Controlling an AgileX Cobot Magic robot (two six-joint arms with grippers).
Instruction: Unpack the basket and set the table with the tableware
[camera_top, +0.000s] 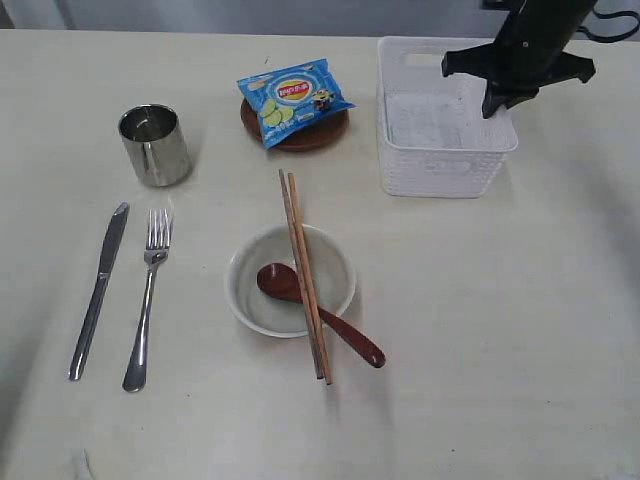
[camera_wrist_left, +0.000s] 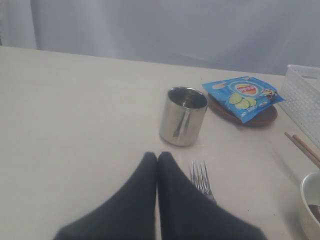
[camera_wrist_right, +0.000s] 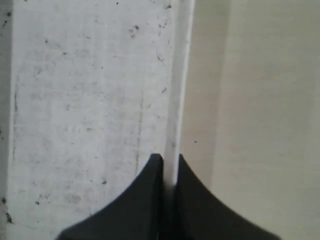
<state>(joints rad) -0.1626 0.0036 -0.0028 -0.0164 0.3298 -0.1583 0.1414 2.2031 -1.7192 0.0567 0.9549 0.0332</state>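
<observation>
Over at the far right of the table (camera_top: 560, 330), the right gripper (camera_top: 495, 105) had its fingers pinched on the right wall of the white basket (camera_top: 440, 165). Toward the left side, the left gripper (camera_wrist_left: 158, 156) hung empty, fingers pressed together, short of the fork (camera_wrist_left: 201, 176) beside the steel cup (camera_wrist_left: 183, 116).

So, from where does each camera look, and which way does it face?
Exterior view: high above the pale cream table, looking down; the black right fingers show, at the white perforated plastic basket.
Left wrist view: low over the table, facing across it to the shiny steel cup; the closed left fingers show.
Right wrist view: straight down onto the basket's wall, which runs between the right fingers.
Shared: exterior and left wrist views both show the cup, the blue snack packet and the basket.
</observation>
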